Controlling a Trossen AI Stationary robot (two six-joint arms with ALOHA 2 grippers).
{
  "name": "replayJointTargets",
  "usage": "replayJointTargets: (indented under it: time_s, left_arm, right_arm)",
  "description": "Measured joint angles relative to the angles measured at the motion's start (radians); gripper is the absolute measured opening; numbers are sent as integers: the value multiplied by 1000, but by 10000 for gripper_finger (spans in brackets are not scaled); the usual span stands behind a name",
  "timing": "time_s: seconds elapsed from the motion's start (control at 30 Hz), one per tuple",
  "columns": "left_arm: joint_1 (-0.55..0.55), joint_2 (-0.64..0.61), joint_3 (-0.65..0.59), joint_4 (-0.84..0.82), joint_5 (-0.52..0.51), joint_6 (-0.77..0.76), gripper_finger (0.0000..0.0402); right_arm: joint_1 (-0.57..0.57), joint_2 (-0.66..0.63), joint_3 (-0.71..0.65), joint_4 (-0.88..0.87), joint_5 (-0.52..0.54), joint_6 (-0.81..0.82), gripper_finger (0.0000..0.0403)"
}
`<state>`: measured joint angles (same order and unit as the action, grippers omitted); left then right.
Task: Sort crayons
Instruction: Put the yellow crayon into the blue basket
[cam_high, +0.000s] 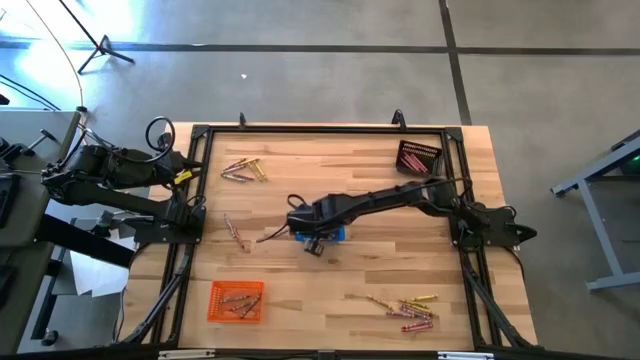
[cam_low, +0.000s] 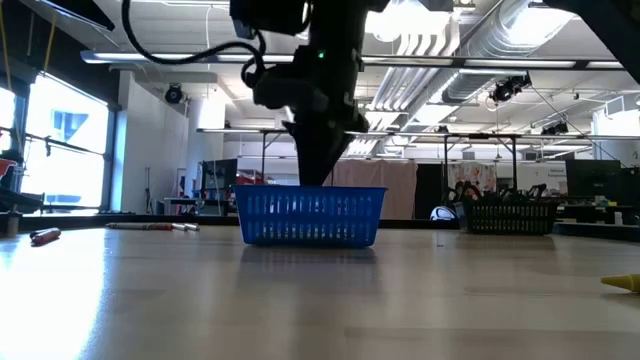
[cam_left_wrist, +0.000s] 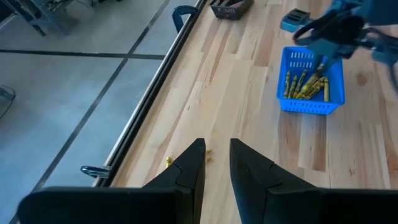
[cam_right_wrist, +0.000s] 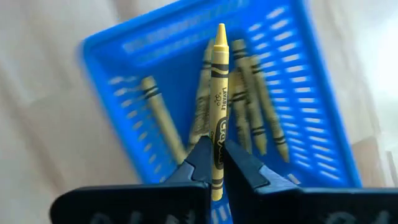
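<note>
Wood shows bare around the blue basket (cam_high: 322, 236), which sits near the middle of the table (cam_high: 340, 290), away from every edge. A black frame (cam_high: 320, 129) runs along the table's sides. The orange basket (cam_high: 236, 301) sits near the front left edge with crayons inside, and the dark basket (cam_high: 418, 158) sits in the far right corner. Loose crayons lie in three groups: a far left pile (cam_high: 243, 170), a few (cam_high: 236, 234) left of the blue basket, and a front right pile (cam_high: 408, 308). The right arm reaches in from the right side, stretched long across the table, and its right gripper (cam_right_wrist: 215, 163) hangs just over the blue basket. Its fingers are pinched tight on a yellow crayon (cam_right_wrist: 217, 99), which points down toward the other yellow crayons (cam_right_wrist: 249, 99) lying in the basket. The left arm is folded back at the far left edge, and its left gripper (cam_left_wrist: 216, 163) holds nothing, with a narrow gap between the fingers.
</note>
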<state>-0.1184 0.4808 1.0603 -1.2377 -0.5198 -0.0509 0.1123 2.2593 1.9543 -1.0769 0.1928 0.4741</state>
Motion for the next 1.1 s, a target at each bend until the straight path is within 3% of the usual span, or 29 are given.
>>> replayJointTargets:
  time_s: [0.2, 0.37, 0.6, 0.73, 0.9, 1.1]
  left_arm:
    - [0, 0, 0, 0, 0, 0, 60]
    - [0, 0, 0, 0, 0, 1, 60]
    - [0, 0, 0, 0, 0, 1, 60]
    - [0, 0, 0, 1, 0, 1, 60]
    - [0, 0, 0, 1, 0, -18, 60]
    - [0, 0, 0, 1, 1, -44, 60]
  right_arm:
    - [-15, 0, -2, 6, 6, 15, 9]
    - [-23, 0, -2, 5, -52, 58, 15]
    - [-30, 0, 12, -36, -100, 104, 78]
    - [-31, 0, 81, -191, -104, 150, 113]
    - [-8, 0, 192, -468, -124, 253, 121]
    - [126, -3, 206, -488, -210, 311, 122]
